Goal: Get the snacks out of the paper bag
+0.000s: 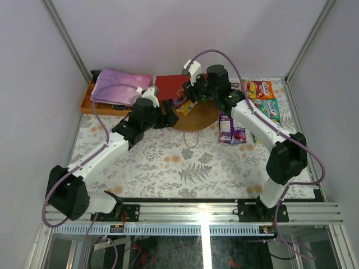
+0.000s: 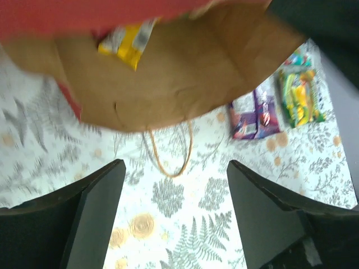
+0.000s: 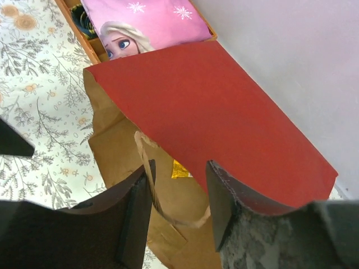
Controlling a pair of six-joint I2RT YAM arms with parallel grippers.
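**Paper bag on its side, both arms at its mouth**

The tall paper bag (image 1: 170, 85), red outside and brown kraft inside, lies on its side at the far middle of the fern-patterned table (image 1: 185, 168). Its mouth faces the near side, and one thin twisted beige handle (image 2: 171, 154) loops out onto the table.

A small glossy yellow snack packet (image 2: 126, 45) sits just inside the mouth, against the brown lining. More snacks lie out on the table to the right of the bag. The glossy purple packets (image 1: 231, 130) are nearest it. A green candy pack (image 1: 270, 109) and an orange candy pack (image 1: 259, 88) lie farther right.

The left gripper (image 2: 175, 163) hovers at the left edge of the bag's mouth. Its jaws are wide apart and hold nothing.

The right gripper (image 3: 179, 165) reaches in from the right at the bag's upper edge. Its jaws are apart, with the brown rim and a handle strand in the gap between them.

At the far left, a shallow orange tray (image 1: 85, 103) holds a folded pink-purple printed cloth (image 3: 151, 19). The tray lies just beside the bag's red wall.
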